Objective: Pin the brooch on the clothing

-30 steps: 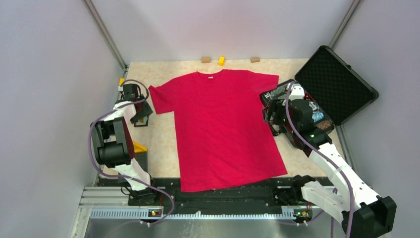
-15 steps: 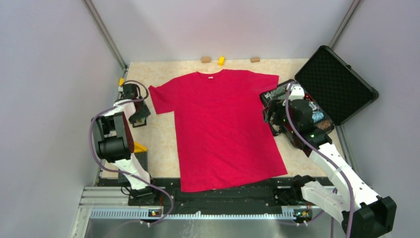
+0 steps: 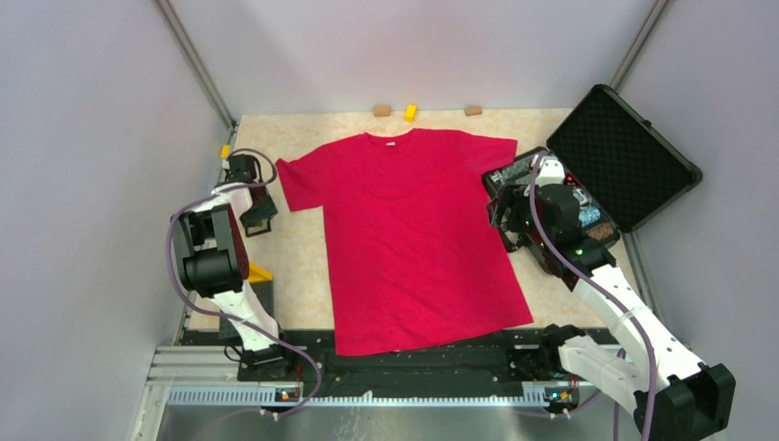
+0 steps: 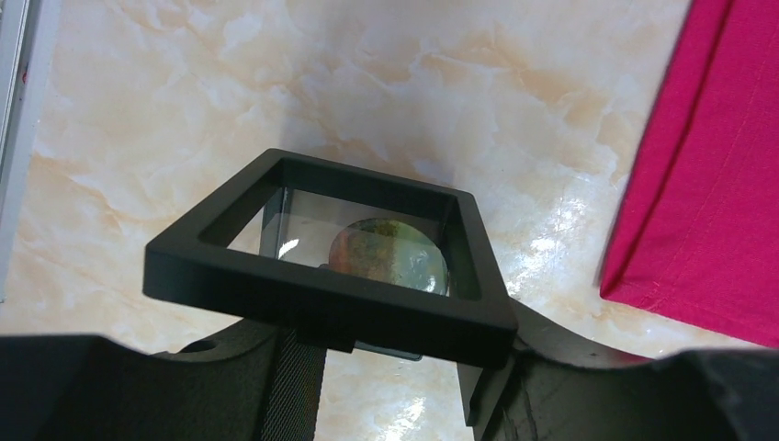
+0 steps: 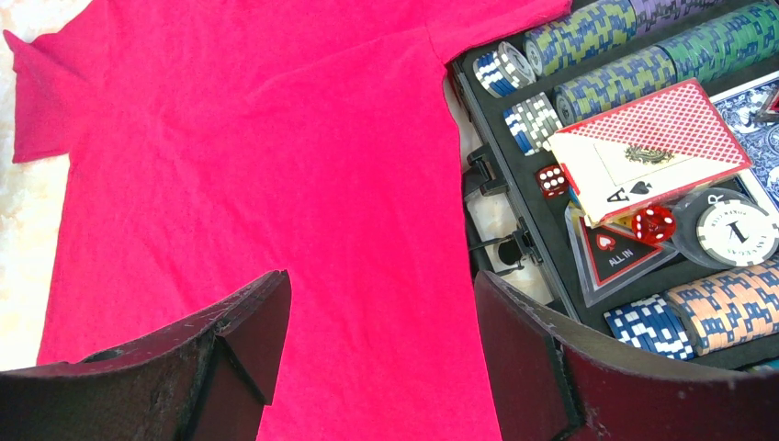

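Under the black frame (image 4: 321,296), the grip of the left hand (image 4: 390,363) is hidden, as is the brooch's (image 4: 386,257) near edge. Right of that hand, the shirt (image 4: 716,184) runs off the picture. From above, the brooch is too small to see.

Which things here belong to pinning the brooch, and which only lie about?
For the job: small round greenish-tan brooch in its black square frame; bright red soft T-shirt.
Lying about: open black hard case; striped poker chips; playing cards; small yellow block.
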{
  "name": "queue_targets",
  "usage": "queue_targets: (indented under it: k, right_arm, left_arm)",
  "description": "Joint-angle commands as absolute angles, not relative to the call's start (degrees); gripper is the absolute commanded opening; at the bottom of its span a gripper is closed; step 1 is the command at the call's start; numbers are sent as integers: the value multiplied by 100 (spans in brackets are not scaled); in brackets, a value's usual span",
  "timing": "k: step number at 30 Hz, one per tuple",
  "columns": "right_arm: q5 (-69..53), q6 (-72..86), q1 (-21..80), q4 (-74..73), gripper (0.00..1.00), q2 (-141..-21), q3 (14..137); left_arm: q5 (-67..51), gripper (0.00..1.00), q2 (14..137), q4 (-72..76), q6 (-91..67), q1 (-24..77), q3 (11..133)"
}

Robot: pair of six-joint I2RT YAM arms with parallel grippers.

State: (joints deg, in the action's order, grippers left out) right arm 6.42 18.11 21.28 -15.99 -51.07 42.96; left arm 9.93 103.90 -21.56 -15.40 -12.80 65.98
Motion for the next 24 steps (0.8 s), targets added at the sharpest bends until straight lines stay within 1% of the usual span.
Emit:
queue_targets:
  k: [1,3,7,12,18,21,23,24]
  right_arm:
    - [729,1813,2181,-1543,75,-5058,4351]
    - [734,1811,2180,-1543,75,-5058,4351]
    - [730,1836,2180,-1533,75,-5061,4334]
    - [731,1831,2181,-1514,75,-5066,4333]
    - [704,1846,2188,-1473,74,-5108,4333]
    - [691,1855,2180,-1460,74,-5128,4324]
    - [684,1856,2181,-1458,74,-5145,4324]
    - [684,1862,2182,-1459,74,-5143,4324]
  left_arm:
    - [1000,52,10467,-2199,-1477,-1327,6818]
    - [1010,52,10475,-2205,-1468,-1327,6817]
    - [965,48,10440,-2224,-1481,-1327,6808]
    - [953,38,10245,-2218,-1503,-1319,6747]
    - [969,30,10035,-2225,-1529,-1316,6659]
    - [1024,24,10022,-2262,-1534,-1318,6666]
    - [1040,18,10005,-2304,-1554,-1310,6679]
    - [1050,17,9992,-2329,-1568,-1310,6682]
